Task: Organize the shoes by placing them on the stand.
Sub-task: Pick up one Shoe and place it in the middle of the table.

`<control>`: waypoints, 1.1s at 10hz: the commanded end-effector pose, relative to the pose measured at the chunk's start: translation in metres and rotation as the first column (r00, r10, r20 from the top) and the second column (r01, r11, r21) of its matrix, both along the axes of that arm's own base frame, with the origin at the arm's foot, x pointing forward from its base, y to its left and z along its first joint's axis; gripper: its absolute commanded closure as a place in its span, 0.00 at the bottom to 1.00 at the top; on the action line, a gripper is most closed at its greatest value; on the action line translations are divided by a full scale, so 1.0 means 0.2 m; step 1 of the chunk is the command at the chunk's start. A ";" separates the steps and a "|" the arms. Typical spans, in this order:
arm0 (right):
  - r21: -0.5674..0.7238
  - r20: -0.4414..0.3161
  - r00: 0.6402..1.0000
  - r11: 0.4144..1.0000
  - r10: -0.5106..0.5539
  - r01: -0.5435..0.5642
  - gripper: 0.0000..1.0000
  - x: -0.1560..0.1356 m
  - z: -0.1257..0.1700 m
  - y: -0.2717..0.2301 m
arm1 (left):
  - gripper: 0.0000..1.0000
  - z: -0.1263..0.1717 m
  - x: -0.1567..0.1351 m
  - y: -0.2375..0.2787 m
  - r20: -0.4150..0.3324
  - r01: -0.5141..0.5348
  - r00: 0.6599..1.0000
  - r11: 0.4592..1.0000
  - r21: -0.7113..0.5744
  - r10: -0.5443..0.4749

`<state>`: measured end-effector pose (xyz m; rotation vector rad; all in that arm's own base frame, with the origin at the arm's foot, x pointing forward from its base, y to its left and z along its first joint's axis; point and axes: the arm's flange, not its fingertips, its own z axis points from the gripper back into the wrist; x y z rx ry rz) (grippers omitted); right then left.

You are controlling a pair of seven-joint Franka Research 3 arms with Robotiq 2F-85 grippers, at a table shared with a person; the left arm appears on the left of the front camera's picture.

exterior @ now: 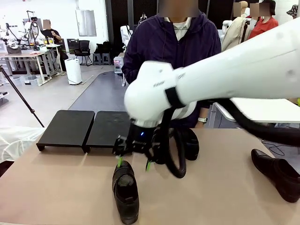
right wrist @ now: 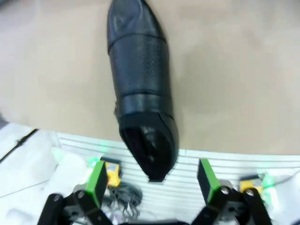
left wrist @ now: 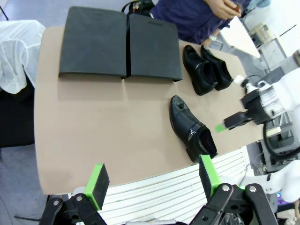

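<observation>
glossy black leather shoe (right wrist: 140,84) lies on smooth table (right wrist: 234,70).

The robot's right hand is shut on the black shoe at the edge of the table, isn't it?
No. The right hand is open, its green pads apart either side of the heel of the shoe; the right wrist view shows it. The shoe does lie at the edge of the table.

Black glossy shoe (right wrist: 140,89) just under the right end effector (exterior: 133,163), with a dotted perforated band across the upper. Right end effector black, pads (exterior: 119,161) green, arm (exterior: 234,75) white. The left end effector (left wrist: 153,179) has the same black and green. Plain tan counter (exterior: 56,187). Matte black stand (exterior: 86,127) beyond the right end effector, no pattern. Shoe pair (left wrist: 206,70) beside that end effector shiny black. Person's jacket (exterior: 164,42) dark purple.
</observation>
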<state>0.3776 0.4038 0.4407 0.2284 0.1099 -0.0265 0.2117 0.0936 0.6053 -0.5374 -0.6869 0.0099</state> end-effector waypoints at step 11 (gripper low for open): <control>0.227 0.517 0.856 0.965 -0.002 -0.134 0.00 -0.69 0.98 -2.64 | 0.00 0.01 0.00 0.00 0.002 0.005 1.000 1.000 -0.015 -0.005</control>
